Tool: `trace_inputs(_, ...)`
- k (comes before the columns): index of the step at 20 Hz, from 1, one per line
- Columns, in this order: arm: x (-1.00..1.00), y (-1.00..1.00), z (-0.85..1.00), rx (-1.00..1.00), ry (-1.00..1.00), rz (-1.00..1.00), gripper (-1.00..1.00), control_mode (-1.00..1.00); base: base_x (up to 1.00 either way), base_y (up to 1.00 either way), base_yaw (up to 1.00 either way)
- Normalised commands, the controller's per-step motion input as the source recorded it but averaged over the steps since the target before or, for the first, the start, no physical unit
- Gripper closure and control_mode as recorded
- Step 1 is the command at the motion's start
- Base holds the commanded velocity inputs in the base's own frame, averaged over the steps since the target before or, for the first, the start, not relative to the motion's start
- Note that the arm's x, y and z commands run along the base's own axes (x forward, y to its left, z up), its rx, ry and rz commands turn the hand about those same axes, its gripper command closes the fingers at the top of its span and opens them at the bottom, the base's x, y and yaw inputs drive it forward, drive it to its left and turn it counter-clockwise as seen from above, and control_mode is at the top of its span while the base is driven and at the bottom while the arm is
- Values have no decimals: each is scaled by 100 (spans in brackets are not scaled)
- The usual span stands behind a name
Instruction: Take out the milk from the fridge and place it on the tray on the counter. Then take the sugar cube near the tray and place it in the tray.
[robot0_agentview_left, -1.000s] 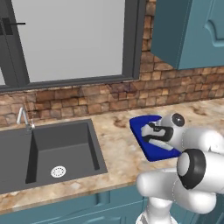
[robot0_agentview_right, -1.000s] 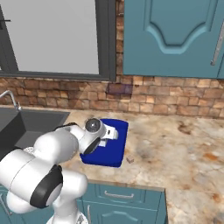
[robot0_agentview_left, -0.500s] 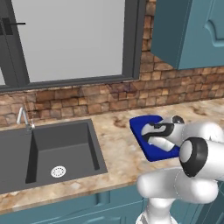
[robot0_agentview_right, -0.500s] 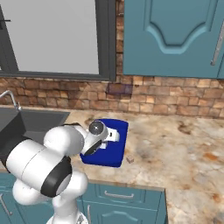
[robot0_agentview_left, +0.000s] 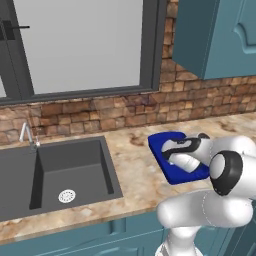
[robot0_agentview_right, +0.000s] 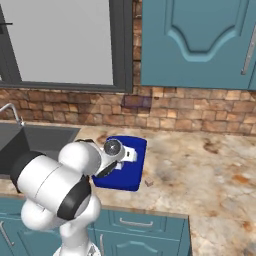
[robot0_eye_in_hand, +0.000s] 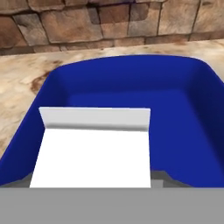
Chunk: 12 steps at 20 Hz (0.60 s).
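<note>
I see a smooth, shiny blue tray (robot0_eye_in_hand: 192, 127) like plastic. The milk (robot0_eye_in_hand: 92, 148) looks like plain white matt card. The counter (robot0_agentview_right: 200, 175) is speckled stone. The wall (robot0_agentview_left: 100, 112) behind is rough brick.

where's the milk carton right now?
The small white gable-topped milk carton sits inside the bright blue tray on the speckled counter, directly at the gripper.

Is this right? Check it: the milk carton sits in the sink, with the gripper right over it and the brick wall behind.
Wrong in one respect: the milk carton sits in the blue tray on the counter, not in the sink, as the hand view shows. The gripper is over it, and the brick wall is behind.
</note>
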Motion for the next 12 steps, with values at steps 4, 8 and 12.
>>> trace_inputs(4, -28, 0, -37, -2, 0, 0, 100, -100, 0, 0, 0)
trace_inputs(8, -29, 5, -23, -2, 0, 0, -100, -100, 0, 0, 0)
trace_inputs(12, -29, 0, 0, 0, 0, 0, -100, -100, 0, 0, 0)
